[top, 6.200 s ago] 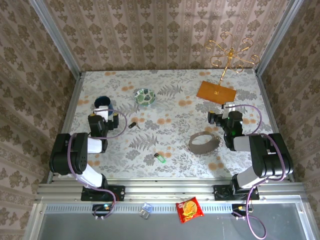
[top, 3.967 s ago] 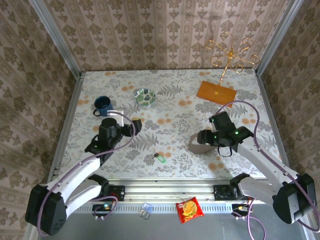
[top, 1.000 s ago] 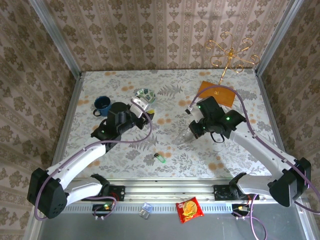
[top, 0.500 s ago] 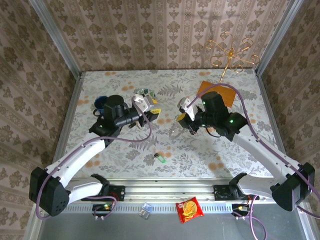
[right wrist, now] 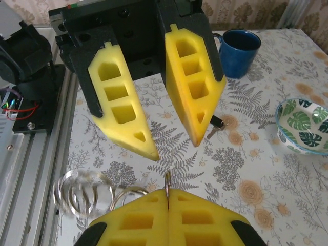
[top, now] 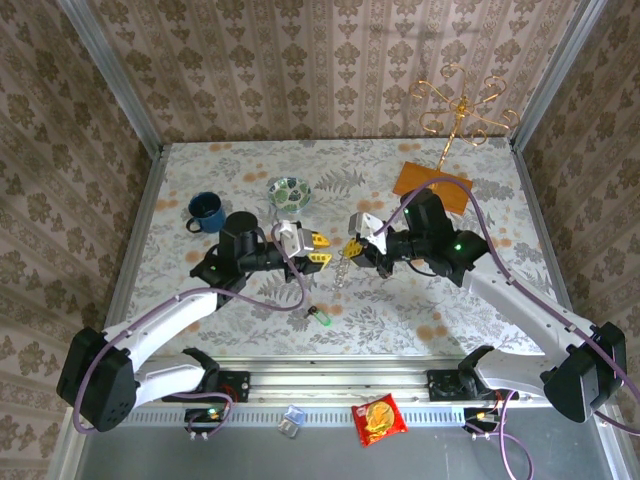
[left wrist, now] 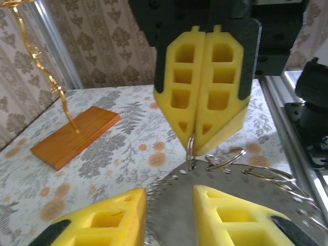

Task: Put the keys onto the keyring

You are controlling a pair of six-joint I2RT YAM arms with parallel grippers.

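Arms meet over the middle of the surface as seen from above. The left gripper has its yellow fingers parted. At its 3 o'clock the right gripper faces it, clenched, with the keyring dangling from it. The green key lies on the surface at 6 o'clock from the pair, apart from both.

From the left wrist, the right gripper hangs at 12 o'clock, pinched on a thin loop of the keyring. The grey band sits beyond the left gripper's spread fingers; I cannot tell whether they touch it.

From the right wrist, its own fingers press together on the ring wire, with loops bunched at 9 o'clock. The left gripper stands released at 12 o'clock, nothing between its tips. The dark key lies on the surface just behind it, with the mug farther off at 1 o'clock.
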